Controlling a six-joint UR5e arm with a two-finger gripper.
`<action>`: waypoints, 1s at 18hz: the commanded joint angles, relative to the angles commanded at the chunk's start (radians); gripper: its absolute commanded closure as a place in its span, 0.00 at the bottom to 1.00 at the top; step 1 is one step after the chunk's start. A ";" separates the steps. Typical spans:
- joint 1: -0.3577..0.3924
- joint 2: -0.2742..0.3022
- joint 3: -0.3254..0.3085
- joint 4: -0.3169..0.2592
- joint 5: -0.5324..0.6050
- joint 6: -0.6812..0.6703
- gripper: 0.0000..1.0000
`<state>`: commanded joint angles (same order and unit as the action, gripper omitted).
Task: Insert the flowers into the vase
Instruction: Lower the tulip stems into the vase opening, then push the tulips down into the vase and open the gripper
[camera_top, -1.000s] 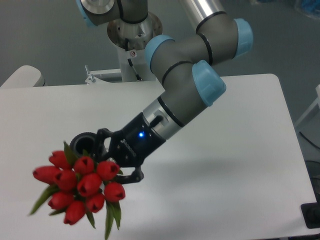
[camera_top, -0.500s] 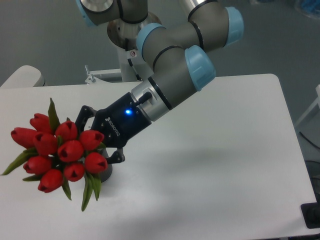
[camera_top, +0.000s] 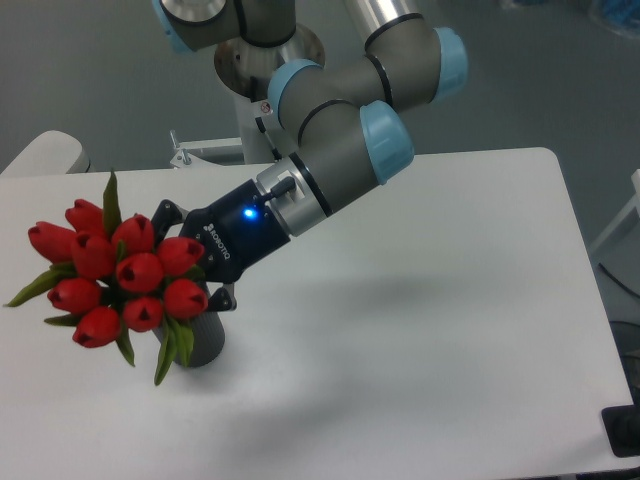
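The flowers (camera_top: 118, 277), a tight bunch of red tulip heads with green leaves, hang tilted to the left above the table. My gripper (camera_top: 188, 265) is shut on their stems, which are hidden behind the blooms and fingers. The vase (camera_top: 198, 341), a dark grey cylinder, stands on the white table just below and right of the bunch. Its mouth is covered by the flowers and leaves, so I cannot tell whether the stems are inside it.
The white table (camera_top: 430, 300) spreads to the right of the vase. The arm's base column (camera_top: 262, 60) stands at the back edge. A pale rounded object (camera_top: 45, 155) sits at the far left, and a dark item (camera_top: 625, 430) lies past the table's right corner.
The gripper carried the flowers up and left from in front of the vase to over it, then shifted slightly up; the vase's lower body now shows under the bunch.
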<state>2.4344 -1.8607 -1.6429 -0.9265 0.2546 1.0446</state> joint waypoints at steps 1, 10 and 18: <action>0.000 0.000 0.000 0.000 0.000 0.006 1.00; 0.020 0.035 -0.077 0.002 0.000 0.081 1.00; 0.015 0.035 -0.167 0.002 0.002 0.219 0.96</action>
<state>2.4498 -1.8254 -1.8100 -0.9250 0.2562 1.2639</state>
